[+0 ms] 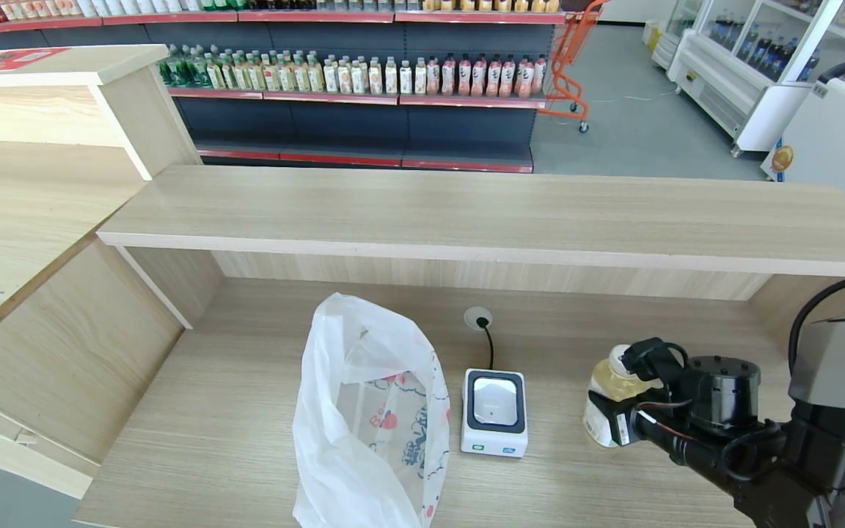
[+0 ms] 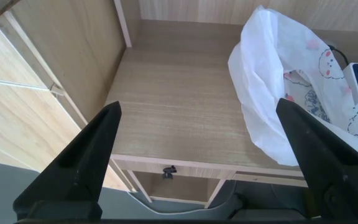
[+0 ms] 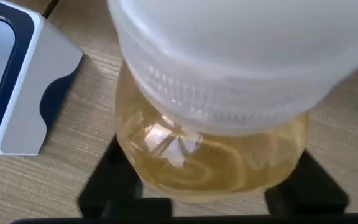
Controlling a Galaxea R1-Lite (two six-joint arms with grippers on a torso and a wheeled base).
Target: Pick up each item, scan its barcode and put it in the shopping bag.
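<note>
Right gripper (image 1: 617,386) clasps a smooth, white-capped bottle (image 1: 606,381) of yellow liquid, partly hiding it; left gripper (image 2: 199,107) gapes.

A bottle (image 3: 213,155) of clear yellow liquid is seen from above, topped by a wide white cap (image 3: 241,43) with a ribbed rim. It is held between the dark fingers (image 3: 114,186) of the right gripper (image 3: 207,193), one on each side. A white scanner (image 3: 23,93) with a dark-framed window is set just beside it on the wooden counter (image 3: 347,124).
</note>
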